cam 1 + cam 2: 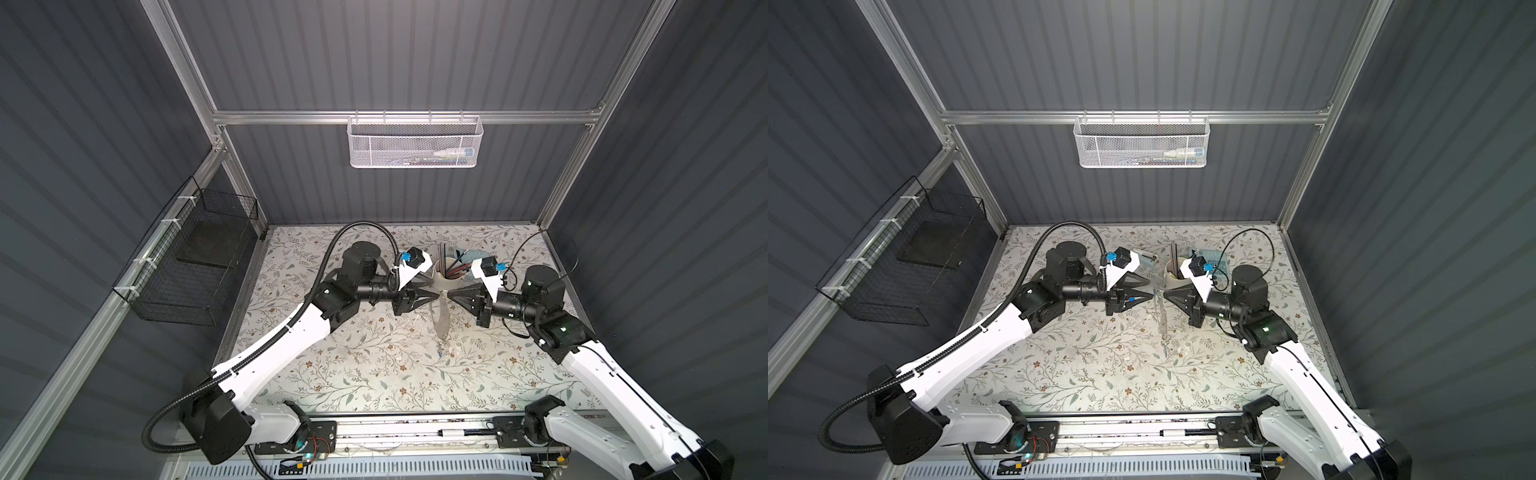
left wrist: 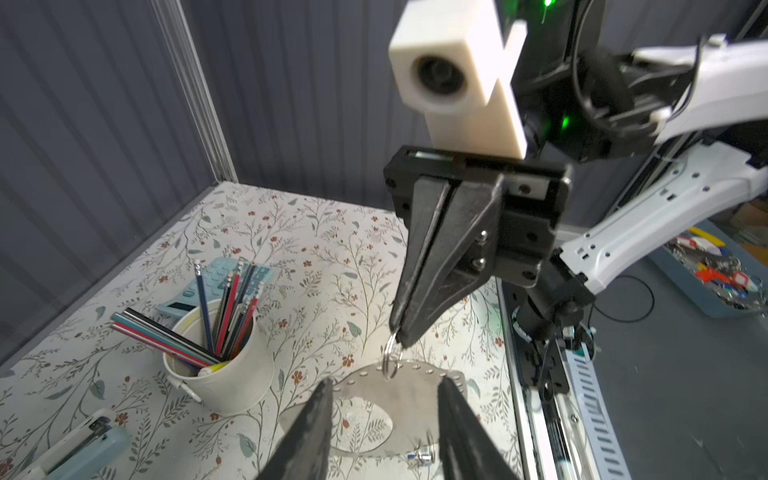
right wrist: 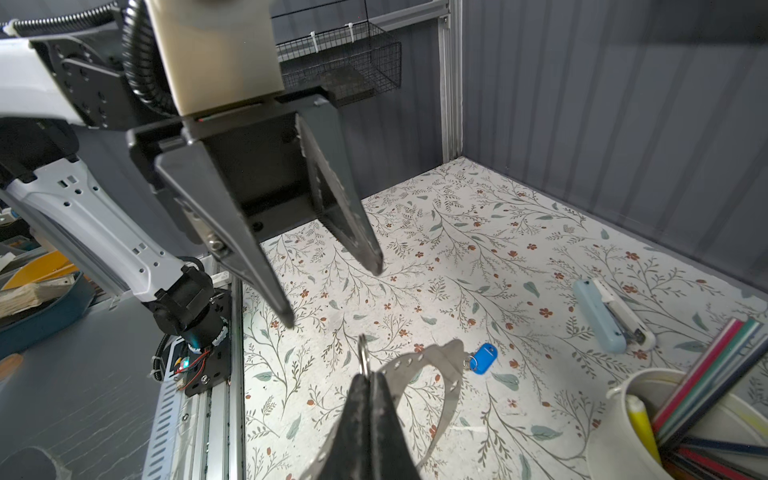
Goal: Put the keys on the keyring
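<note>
Right claw (image 3: 370, 376) is pinching a small ring (image 3: 363, 351) at the keyring (image 3: 419, 361) rim, holding that end up over the surface (image 3: 498, 249). Left claw (image 3: 332, 293) is hovering spread, empty, facing it. Only 1 blue key (image 3: 484, 358) is hanging on the keyring; the other isn't showing, probably pending.

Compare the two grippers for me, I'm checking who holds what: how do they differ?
The left gripper stands open; the right gripper is shut. The right gripper pinches a small metal ring threaded on the keyring; the left gripper grips nothing. Both are black, tapered, and face tip to tip.
</note>
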Robot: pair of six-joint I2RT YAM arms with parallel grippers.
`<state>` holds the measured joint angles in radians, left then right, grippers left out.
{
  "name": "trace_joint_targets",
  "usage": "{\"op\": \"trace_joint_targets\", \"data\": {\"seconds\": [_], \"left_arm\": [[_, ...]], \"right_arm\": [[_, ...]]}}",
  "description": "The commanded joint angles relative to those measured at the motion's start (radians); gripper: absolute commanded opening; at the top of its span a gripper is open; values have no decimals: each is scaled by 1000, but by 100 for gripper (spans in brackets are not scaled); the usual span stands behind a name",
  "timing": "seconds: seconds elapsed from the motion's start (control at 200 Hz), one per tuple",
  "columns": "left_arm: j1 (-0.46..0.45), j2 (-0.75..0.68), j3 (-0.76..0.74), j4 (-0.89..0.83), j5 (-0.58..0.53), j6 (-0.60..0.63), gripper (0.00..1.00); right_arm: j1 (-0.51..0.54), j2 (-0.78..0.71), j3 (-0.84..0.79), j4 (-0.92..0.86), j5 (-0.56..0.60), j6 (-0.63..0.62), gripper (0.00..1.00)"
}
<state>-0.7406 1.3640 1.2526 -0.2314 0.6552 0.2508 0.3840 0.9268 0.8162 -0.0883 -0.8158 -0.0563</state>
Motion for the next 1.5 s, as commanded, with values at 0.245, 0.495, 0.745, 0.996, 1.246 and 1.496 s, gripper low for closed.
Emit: {"op": "trace_joint_targets", "data": {"seconds": [0.245,0.495,0.745,0.996,1.246,1.496], "left_arm": [[1,78,149,-271,49,207,34],[1,111,213,-319,79,218,25],[-16,149,265,-391,81,254,24],[-35,168,286,-422,49,278,21],[-47,190,306,-456,10,292,17],[-57,188,313,-462,-5,294,6]], "right_arm": [[22,31,58,-120,-19,-124,0],[24,39,61,-115,-22,-121,0],[24,35,60,-106,-26,-110,0],[24,30,57,-96,-41,-94,0],[23,28,57,-89,-46,-80,0],[25,22,57,-91,-51,-74,0]]}}
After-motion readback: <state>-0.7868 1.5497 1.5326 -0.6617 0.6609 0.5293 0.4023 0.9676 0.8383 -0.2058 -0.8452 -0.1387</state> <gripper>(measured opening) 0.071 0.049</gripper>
